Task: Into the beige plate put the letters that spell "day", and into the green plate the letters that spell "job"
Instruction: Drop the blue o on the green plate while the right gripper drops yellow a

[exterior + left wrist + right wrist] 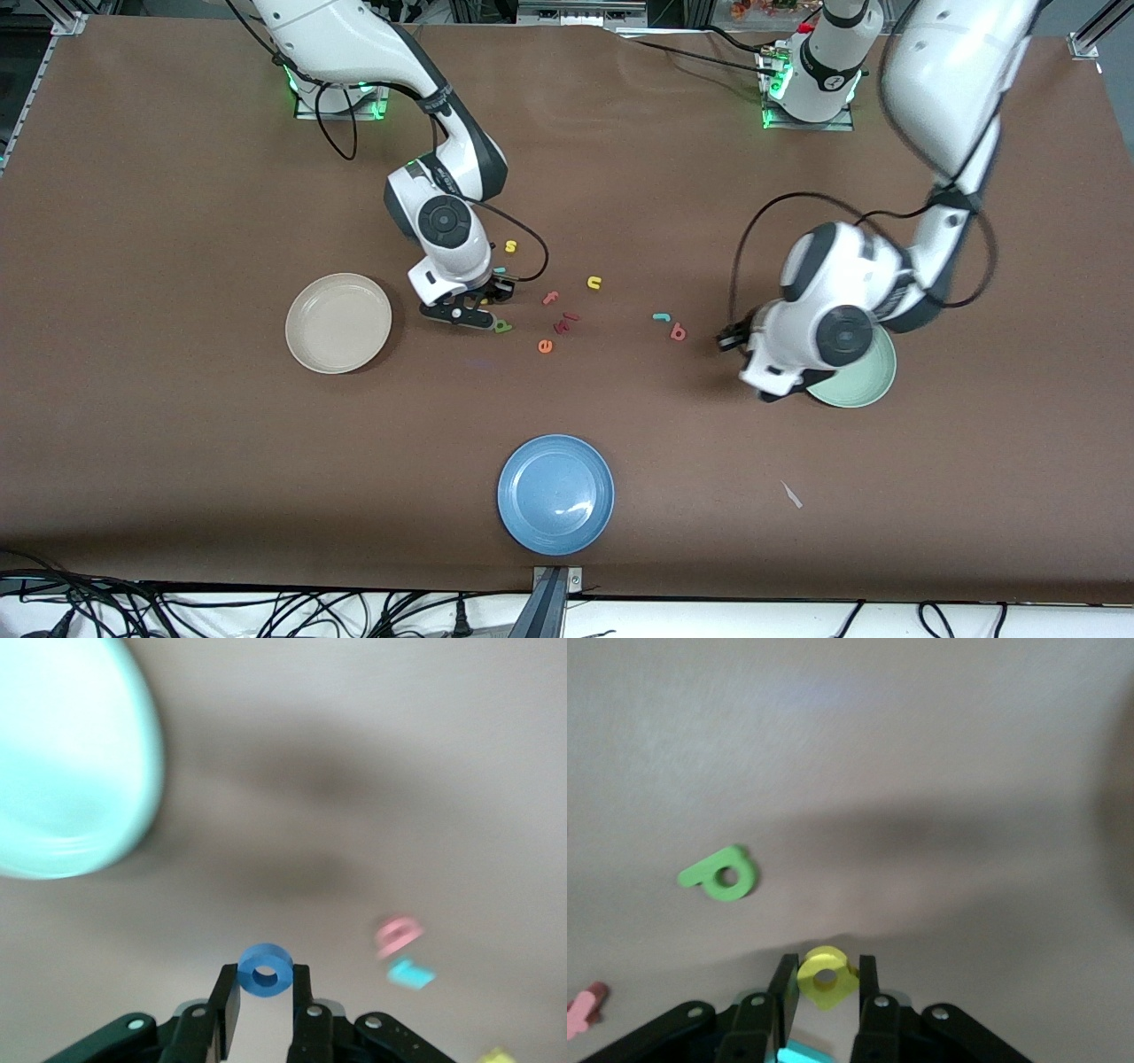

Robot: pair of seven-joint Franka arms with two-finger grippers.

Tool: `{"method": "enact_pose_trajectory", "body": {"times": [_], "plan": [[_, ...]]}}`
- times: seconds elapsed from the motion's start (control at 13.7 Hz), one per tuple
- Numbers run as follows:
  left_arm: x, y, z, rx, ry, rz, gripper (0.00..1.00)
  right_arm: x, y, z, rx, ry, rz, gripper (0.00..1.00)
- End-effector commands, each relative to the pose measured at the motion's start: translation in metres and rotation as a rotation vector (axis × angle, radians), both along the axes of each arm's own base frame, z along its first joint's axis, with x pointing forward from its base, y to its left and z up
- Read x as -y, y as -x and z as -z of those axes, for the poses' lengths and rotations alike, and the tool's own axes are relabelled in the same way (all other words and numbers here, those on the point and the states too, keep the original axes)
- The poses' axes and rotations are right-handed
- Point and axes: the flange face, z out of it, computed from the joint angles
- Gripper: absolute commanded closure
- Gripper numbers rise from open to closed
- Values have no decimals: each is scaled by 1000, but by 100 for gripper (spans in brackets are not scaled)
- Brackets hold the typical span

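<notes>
My right gripper (826, 964) is shut on the yellow a (825, 977), low over the table between the beige plate (338, 322) and the loose letters; in the front view this gripper (474, 312) is beside the green d (502, 326) (719, 875). A teal piece, the y (802, 1052), shows under its fingers. My left gripper (266, 967) is shut on the blue ring o (266, 971), lifted over the table beside the green plate (62, 753) (864, 381), which the left arm partly hides. The teal j (661, 316) (410, 974) and salmon b (678, 332) (399, 935) lie close together on the table.
Other letters lie in the middle: a yellow s (510, 245), a yellow u (594, 283), a salmon f (551, 298), dark red pieces (567, 321) and an orange e (545, 346). A blue plate (555, 494) sits nearest the front camera.
</notes>
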Motion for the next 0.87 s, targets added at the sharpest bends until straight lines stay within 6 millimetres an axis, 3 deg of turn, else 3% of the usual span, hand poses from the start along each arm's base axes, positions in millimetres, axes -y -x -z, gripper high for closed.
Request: {"method": "enact_pose_trajectory", "body": {"times": [0.0, 0.15, 0.29, 0.44, 0.58, 0.66, 0.73, 0.8], "plan": [[-85, 12, -12, -112, 51, 104, 100, 50, -22, -46, -30, 28, -106, 96], [-145, 6, -5, -109, 67, 125, 100, 93, -38, -53, -64, 54, -197, 95], [-186, -5, 14, -50, 60, 154, 100, 140, -55, -46, -78, 76, -277, 95], [-200, -16, 34, 8, 55, 153, 100, 177, -65, -27, -108, 83, -291, 95], [-208, -23, 62, 52, 41, 157, 100, 194, -67, -3, -122, 89, -297, 86], [-210, -21, 72, 42, 42, 158, 93, 196, -66, 2, -125, 91, -297, 44], [-212, -19, 76, 33, 44, 156, 86, 196, -65, 2, -131, 88, -289, 19], [-216, -17, 76, 23, 45, 150, 71, 193, -65, -2, -129, 74, -283, 1]]}}
